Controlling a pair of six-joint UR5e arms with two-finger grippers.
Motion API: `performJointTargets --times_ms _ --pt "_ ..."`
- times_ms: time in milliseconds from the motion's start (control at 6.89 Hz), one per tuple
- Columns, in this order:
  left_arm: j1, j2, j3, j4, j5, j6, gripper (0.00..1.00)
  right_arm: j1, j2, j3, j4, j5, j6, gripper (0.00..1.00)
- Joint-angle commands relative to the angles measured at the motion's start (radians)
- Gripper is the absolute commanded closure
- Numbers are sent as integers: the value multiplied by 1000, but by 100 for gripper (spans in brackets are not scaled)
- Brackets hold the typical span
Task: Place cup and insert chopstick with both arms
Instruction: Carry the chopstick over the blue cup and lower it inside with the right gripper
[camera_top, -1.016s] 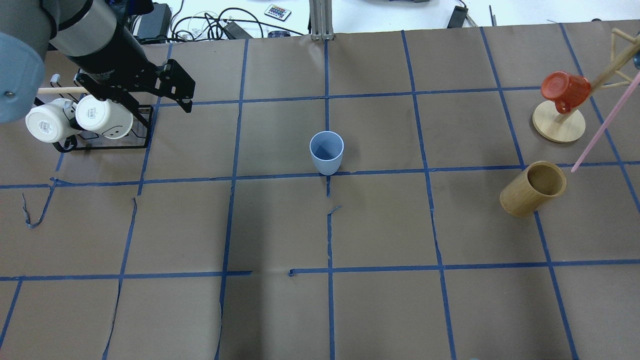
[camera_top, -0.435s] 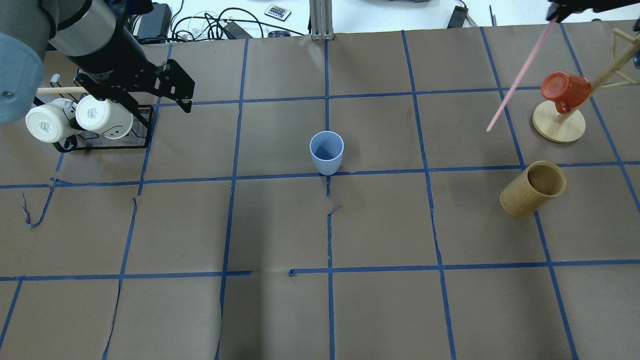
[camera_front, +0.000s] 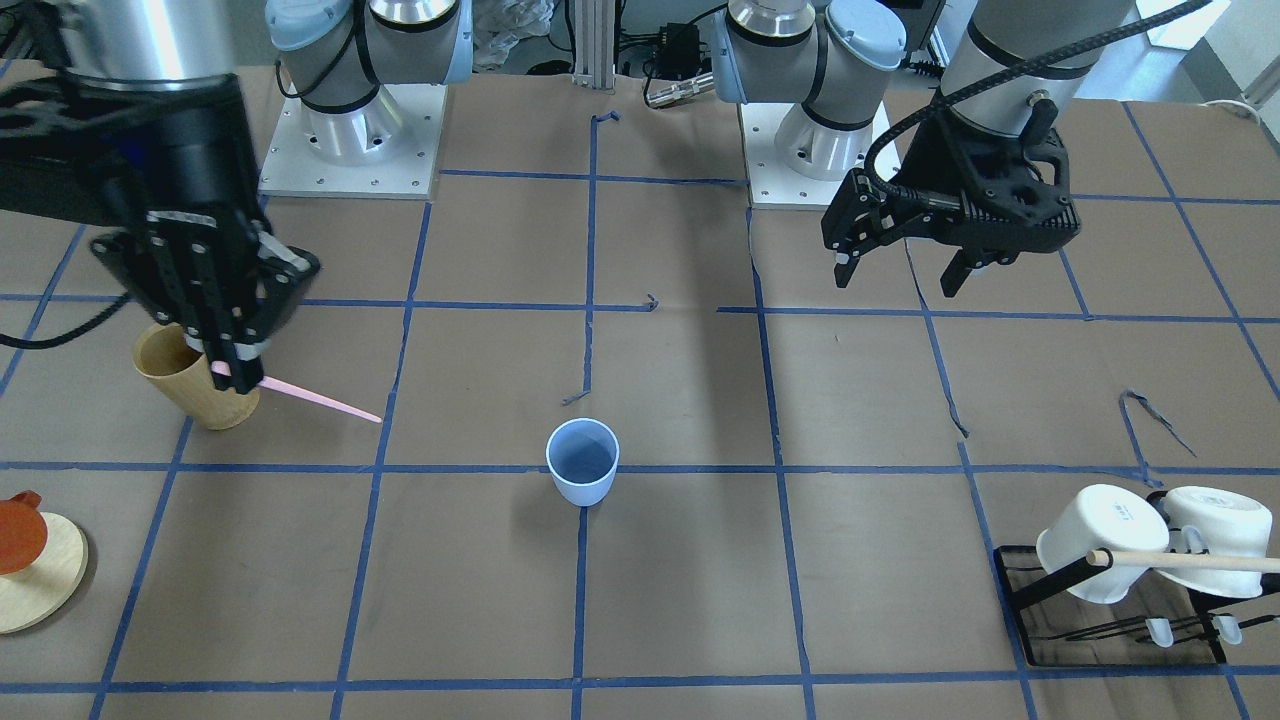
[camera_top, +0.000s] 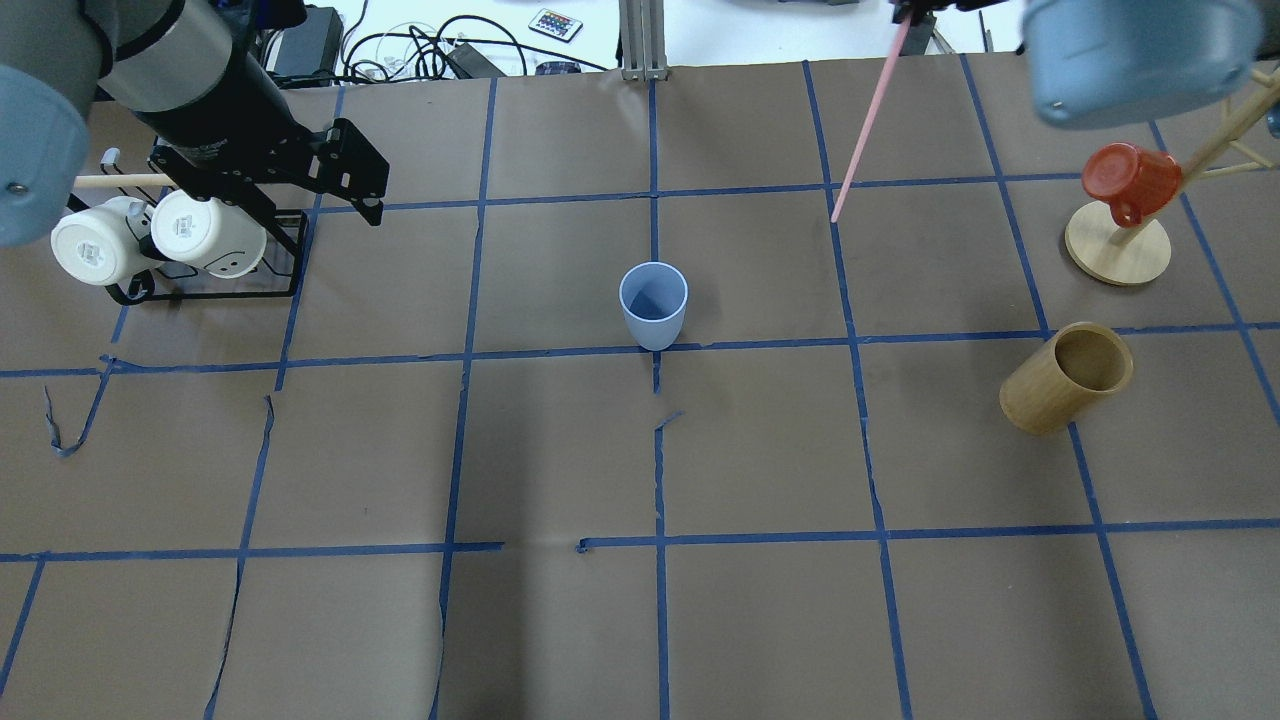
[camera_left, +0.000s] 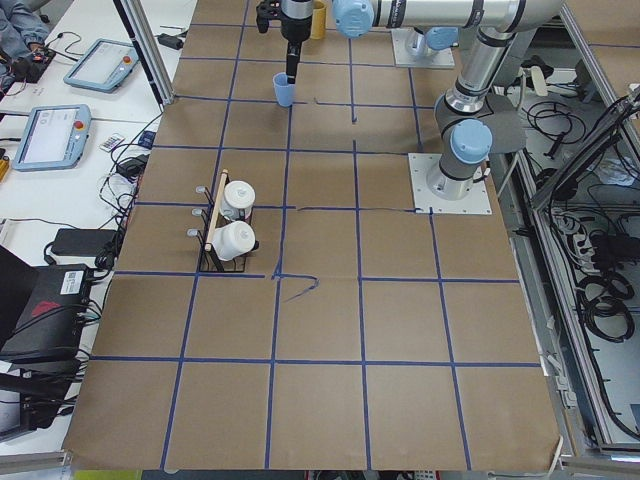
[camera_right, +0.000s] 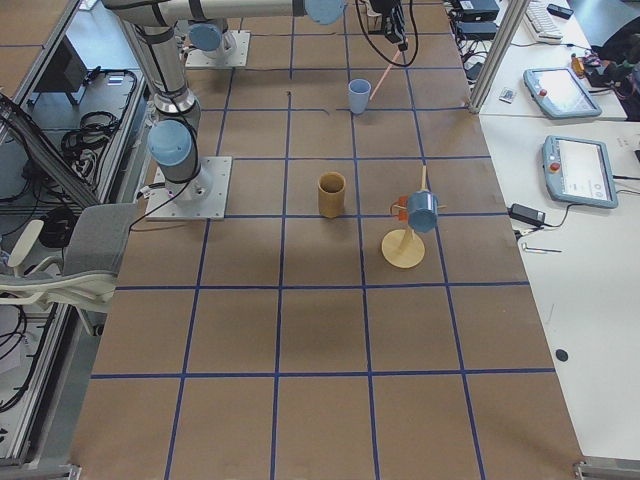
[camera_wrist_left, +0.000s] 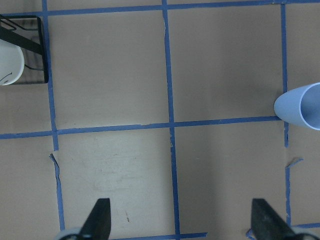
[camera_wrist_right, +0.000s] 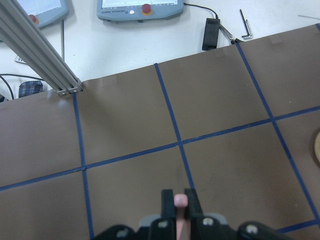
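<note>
The light-blue cup (camera_top: 653, 300) stands upright and empty near the table's middle; it also shows in the front view (camera_front: 582, 462) and at the right edge of the left wrist view (camera_wrist_left: 300, 106). My right gripper (camera_front: 235, 365) is shut on the upper end of a thin pink chopstick (camera_top: 868, 120), held tilted in the air behind and to the right of the cup. The right wrist view shows the pink end (camera_wrist_right: 180, 200) pinched between the fingers. My left gripper (camera_top: 368, 170) is open and empty, above the table left of the cup.
A tan bamboo cylinder (camera_top: 1065, 378) stands at the right. A red mug (camera_top: 1130, 180) hangs on a wooden tree at the far right. A black rack (camera_top: 285, 290) with two white mugs sits at the left, under my left arm.
My right gripper has carried the chopstick leftwards along the back of the table, from the far right towards the cup's side. The left arm and the cup have not moved.
</note>
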Motion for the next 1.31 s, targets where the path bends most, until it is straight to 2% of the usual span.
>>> performJointTargets --times_ms 0,145,435,726,1161 --pt "1 0 -1 0 -1 1 0 192 78 0 -60 -117 121 100" --pt "1 0 -2 0 -2 -2 0 243 107 1 -96 -161 133 100" --pt "3 0 -2 0 -7 1 0 274 155 9 -188 -169 222 100" --pt "4 0 -3 0 -7 1 0 280 155 35 -187 -168 306 100" --pt "7 0 -1 0 -7 2 0 285 150 76 -182 -200 311 100"
